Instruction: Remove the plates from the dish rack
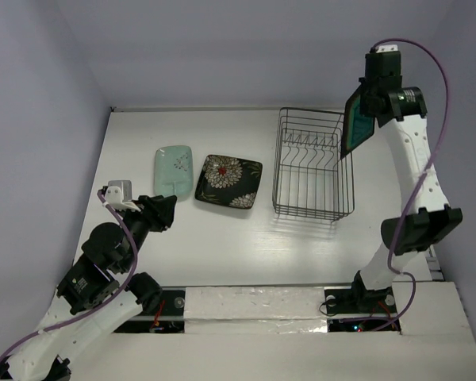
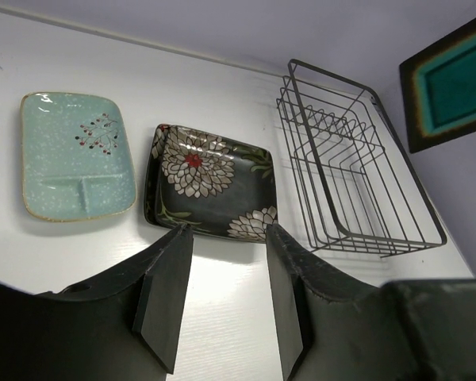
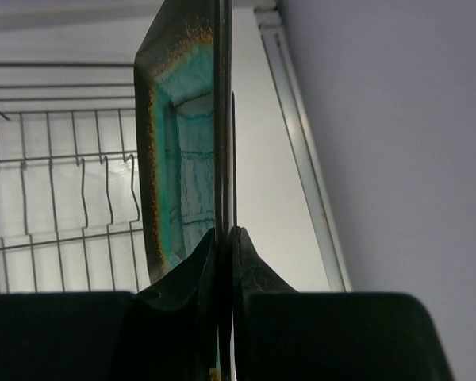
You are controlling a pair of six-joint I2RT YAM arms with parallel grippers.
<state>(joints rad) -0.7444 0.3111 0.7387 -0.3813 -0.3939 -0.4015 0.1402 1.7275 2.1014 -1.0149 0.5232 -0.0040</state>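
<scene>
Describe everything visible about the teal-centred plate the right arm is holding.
The square glazed plate with a dark rim and teal-green centre looks ceramic, with an orange-speckled band between rim and centre. It is held on edge in the air by the right side of the dark wire dish rack, apart from it. Only the right pincer touches it, clamped on its rim. No chips or cracks show.

The white table (image 1: 222,246) carries three things in a rough row; a pale mint-green plate (image 1: 174,172) lies flat, its long sides running 12 to 6 o'clock; a black flower-patterned plate (image 1: 228,181) lies flat just beside it at 3 o'clock, turned slightly clockwise; the wire dish rack (image 1: 313,210) stands at that plate's 3 o'clock, near but apart.
</scene>
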